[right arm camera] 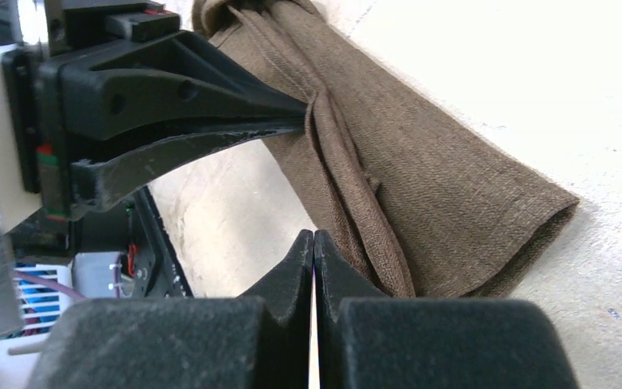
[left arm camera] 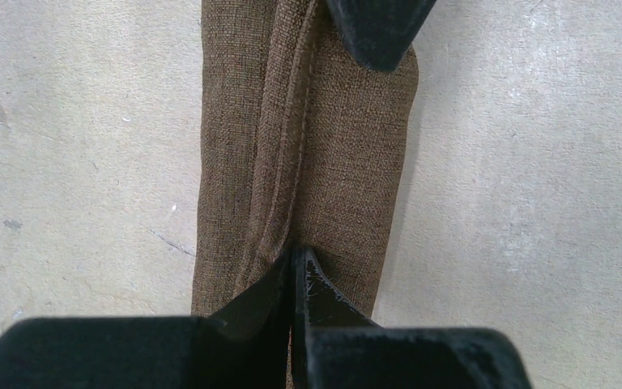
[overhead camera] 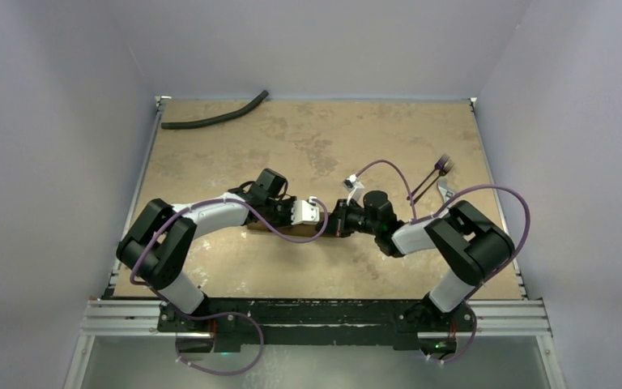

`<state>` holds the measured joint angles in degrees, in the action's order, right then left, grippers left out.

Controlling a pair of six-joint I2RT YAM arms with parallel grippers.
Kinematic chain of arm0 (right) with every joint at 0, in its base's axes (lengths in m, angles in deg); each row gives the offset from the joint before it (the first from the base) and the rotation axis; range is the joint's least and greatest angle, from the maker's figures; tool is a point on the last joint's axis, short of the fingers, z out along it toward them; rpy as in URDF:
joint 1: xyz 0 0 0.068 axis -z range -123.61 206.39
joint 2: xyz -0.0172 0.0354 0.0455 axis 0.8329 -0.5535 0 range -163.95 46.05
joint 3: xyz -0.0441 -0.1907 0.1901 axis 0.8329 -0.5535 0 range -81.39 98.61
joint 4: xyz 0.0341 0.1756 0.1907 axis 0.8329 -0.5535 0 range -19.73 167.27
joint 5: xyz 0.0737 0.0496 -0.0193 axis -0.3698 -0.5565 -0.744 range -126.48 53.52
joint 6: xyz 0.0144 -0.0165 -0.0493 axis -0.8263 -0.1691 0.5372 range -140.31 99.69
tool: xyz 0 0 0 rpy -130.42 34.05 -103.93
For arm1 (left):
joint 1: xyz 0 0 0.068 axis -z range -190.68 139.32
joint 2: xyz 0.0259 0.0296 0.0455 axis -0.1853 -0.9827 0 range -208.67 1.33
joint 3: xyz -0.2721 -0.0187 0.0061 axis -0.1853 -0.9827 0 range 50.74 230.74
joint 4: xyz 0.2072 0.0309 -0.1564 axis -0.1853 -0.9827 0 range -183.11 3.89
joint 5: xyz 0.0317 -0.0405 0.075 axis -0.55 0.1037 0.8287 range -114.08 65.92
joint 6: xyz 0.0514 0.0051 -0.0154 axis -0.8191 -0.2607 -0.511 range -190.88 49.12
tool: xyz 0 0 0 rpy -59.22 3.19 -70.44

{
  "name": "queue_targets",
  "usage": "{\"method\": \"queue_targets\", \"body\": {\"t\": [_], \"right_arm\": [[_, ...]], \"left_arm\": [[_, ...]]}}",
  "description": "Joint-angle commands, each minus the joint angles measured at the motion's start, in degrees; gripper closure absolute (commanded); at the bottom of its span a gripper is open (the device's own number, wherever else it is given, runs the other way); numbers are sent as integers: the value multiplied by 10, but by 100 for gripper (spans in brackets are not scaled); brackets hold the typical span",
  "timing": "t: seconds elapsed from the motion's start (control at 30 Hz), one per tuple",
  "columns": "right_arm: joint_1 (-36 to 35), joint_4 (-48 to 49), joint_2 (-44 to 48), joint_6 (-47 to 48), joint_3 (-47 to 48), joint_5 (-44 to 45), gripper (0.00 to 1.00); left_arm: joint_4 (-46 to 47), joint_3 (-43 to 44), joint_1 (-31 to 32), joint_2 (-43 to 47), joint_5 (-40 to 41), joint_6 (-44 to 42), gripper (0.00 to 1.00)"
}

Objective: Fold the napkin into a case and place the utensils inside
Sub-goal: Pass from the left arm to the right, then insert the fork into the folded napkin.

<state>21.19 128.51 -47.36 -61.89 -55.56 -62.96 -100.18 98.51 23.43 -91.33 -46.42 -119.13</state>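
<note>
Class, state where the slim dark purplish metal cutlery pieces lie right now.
In the top view, the cutlery pieces lie on the right side of the table, just beyond the elbow of the right arm and its purple cable.

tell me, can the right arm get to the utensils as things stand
Probably yes: the utensils lie in the open just beyond its elbow, with nothing between. The right gripper is shut by the napkin, so it would have to swing back and open first.
</note>
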Motion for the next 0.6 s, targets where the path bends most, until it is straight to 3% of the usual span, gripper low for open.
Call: {"method": "queue_targets", "body": {"t": [0.0, 0.2, 0.57], "right_arm": [[1, 31, -31, 3, 16, 22, 100], [9, 36, -76, -11, 21, 51, 100], [14, 4, -113, -27, 53, 31, 100]], "left_arm": [[-67, -1, -10, -4, 26, -11, 100], [-103, 37, -10, 1, 20, -3, 100], [-126, 134, 11, -49, -26, 15, 86]]}}
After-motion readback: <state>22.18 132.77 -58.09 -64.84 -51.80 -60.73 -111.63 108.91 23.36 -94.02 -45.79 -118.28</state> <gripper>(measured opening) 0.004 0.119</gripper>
